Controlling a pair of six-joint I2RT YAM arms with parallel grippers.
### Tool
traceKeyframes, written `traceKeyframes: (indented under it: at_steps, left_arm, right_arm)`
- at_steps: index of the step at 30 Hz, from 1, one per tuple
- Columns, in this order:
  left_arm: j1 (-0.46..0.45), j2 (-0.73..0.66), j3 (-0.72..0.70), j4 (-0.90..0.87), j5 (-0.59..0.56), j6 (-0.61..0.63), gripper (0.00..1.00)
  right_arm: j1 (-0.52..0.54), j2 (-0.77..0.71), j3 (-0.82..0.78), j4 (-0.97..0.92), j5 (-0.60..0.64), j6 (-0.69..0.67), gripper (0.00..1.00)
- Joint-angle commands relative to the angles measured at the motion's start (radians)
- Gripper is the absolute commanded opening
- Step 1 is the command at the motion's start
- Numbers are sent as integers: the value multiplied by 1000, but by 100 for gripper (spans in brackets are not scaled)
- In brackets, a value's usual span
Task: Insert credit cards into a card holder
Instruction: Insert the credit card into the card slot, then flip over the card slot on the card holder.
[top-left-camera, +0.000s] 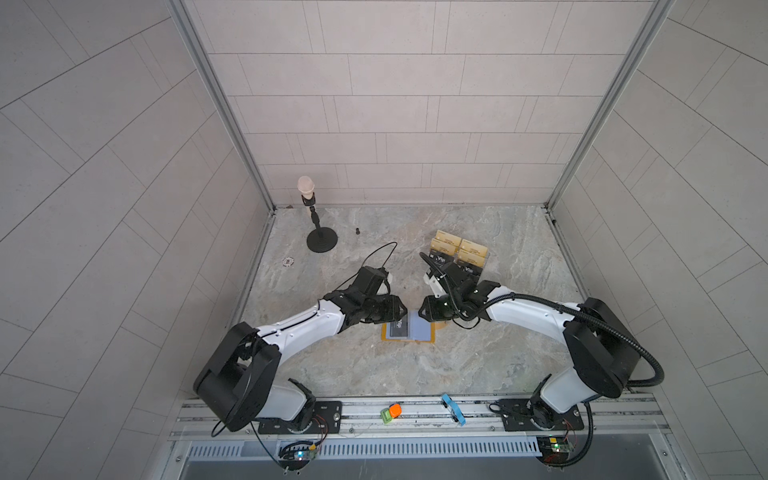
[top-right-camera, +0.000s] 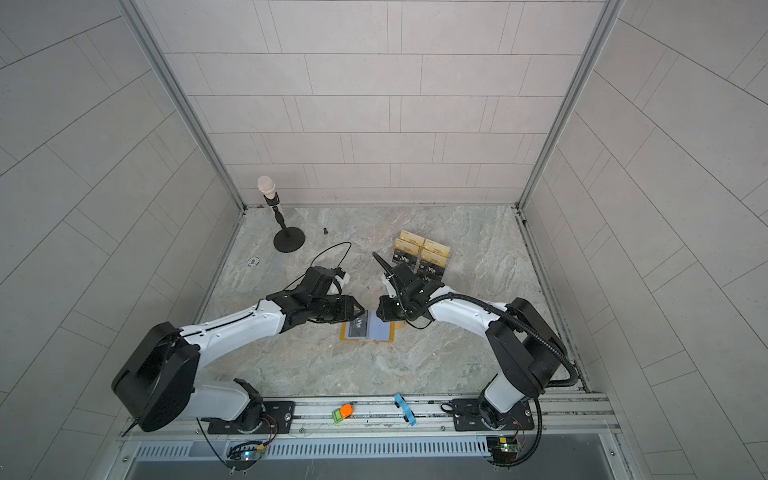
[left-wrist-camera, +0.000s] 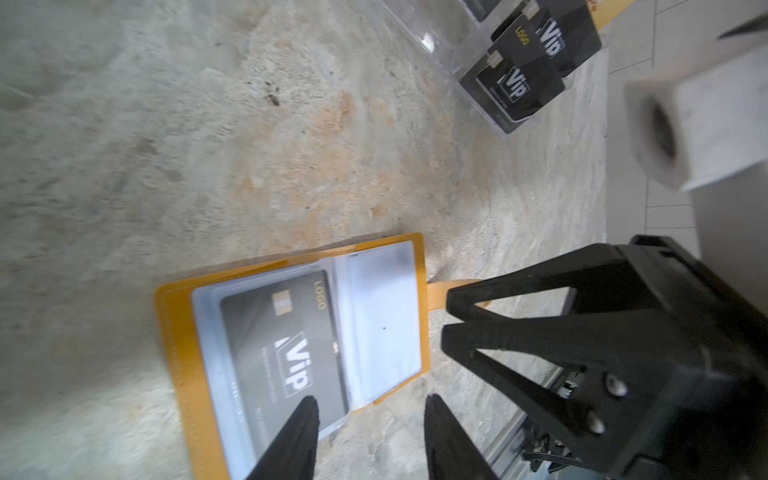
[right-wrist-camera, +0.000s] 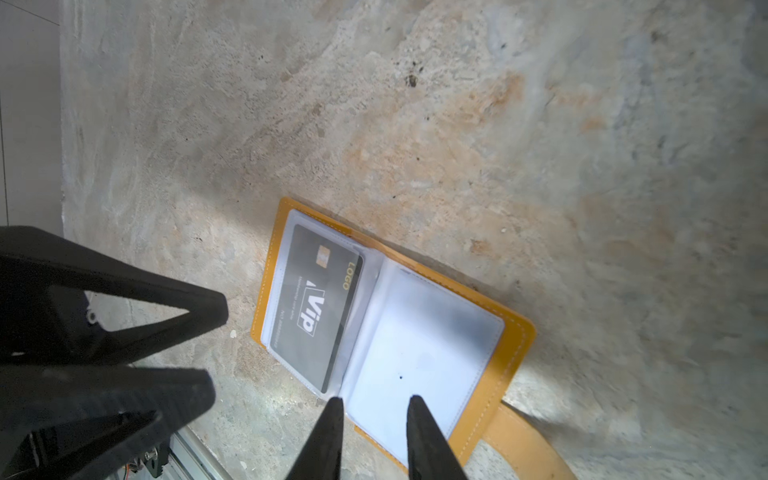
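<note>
Card holder (left-wrist-camera: 178, 332) holds one credit card (left-wrist-camera: 286, 345); we see left gripper (left-wrist-camera: 370, 401) at nine o'clock, right gripper (right-wrist-camera: 376, 400) at three, both parted.

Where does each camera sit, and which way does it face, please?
Both top views: overhead, looking down at the tabletop; left arm and right arm show.
Left wrist: above the card holder, facing it; left gripper, right gripper show.
Right wrist: faces the same holder from the opposite side; both grippers show.
Wrist views share the sleeved Vip card.
</note>
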Motion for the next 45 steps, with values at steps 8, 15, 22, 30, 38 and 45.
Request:
traceKeyframes:
  at_steps: [8,15,22,30,38,45]
  left_arm:
    - [-24,108,10,151,5,-53,52]
    - [-42,151,23,154,-5,-55,52]
    - [-48,205,38,157,30,-57,49]
    - [-50,246,32,188,94,-66,47]
    - [-50,301,28,228,129,-85,45]
    - [-50,328,22,265,146,-100,43]
  right_arm:
    - [-1,95,-11,25,0,-34,28]
    - [-17,91,-49,17,26,-29,26]
    - [-17,106,-49,6,46,-38,24]
    - [-16,116,-75,11,67,-39,22]
    - [-17,132,-90,41,61,-23,22]
    - [-17,136,-103,46,62,-18,22]
